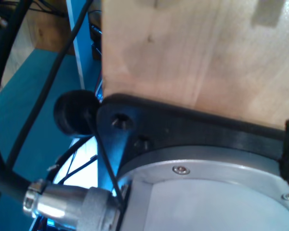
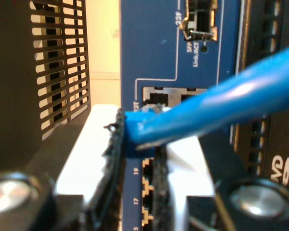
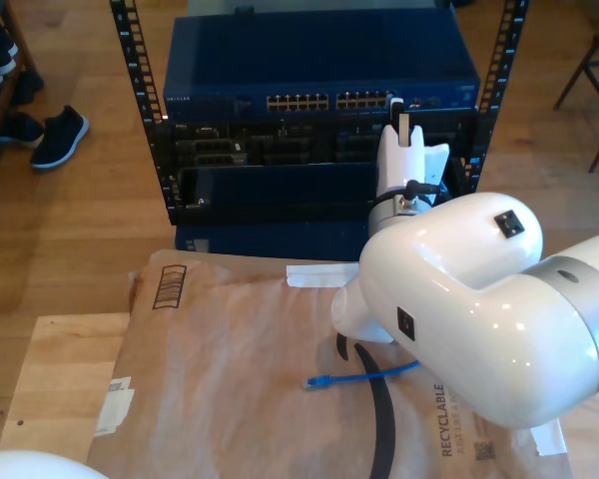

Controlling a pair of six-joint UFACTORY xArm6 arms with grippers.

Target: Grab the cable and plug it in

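My second gripper [image 2: 137, 132] is shut on the bright-blue cable [image 2: 216, 103] close to its plug end. The plug tip sits just in front of a grey port [image 2: 156, 95] on the blue network switch [image 2: 159, 43]; whether it touches the port I cannot tell. In the exterior view, the second gripper [image 3: 403, 125] is held up against the switch's port row [image 3: 329, 101], at that row's right end. The cable [image 3: 369, 375] trails down behind the white arm, and its other plug [image 3: 309, 382] lies on the brown paper.
The switch [image 3: 319, 70] sits in a black rack [image 3: 130, 60] with other black units below. Brown paper [image 3: 230, 379] covers a wooden table. Shoes [image 3: 58, 135] lie at the exterior view's left. A wooden board [image 1: 197, 53], black bracket [image 1: 183, 127] and metal connector [image 1: 62, 202] appear in the first wrist view.
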